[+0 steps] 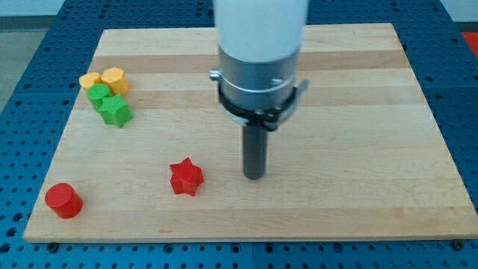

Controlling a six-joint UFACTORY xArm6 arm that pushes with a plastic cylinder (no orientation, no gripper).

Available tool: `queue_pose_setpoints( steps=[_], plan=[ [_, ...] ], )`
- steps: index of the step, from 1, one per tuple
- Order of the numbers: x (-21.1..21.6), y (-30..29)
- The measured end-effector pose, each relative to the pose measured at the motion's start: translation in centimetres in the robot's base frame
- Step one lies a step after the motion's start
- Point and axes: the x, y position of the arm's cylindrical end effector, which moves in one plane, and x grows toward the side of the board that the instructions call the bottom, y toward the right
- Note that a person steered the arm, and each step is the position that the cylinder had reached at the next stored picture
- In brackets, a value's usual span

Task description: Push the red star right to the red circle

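Observation:
The red star [186, 177] lies on the wooden board [358, 112], left of centre near the view's bottom. The red circle [63, 199] is a short cylinder at the bottom left corner of the board, well left of the star. My tip [254, 176] touches the board to the right of the red star, about a star's width and a half away, at nearly the same height in the view. The rod hangs from the large white and silver arm body that covers the top centre.
A cluster of blocks sits at the upper left: a yellow block [89, 80], a yellow hexagon [113, 79], a green block [98, 94] and a green star [116, 111]. The board's edges meet a blue perforated table [22, 45].

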Motion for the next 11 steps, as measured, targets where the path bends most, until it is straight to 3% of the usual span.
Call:
queue_pose_setpoints(
  steps=[5, 9, 11],
  plan=[
    [0.3, -7.4],
    [2.1, -5.7],
    [2.1, -9.1]
  ],
)
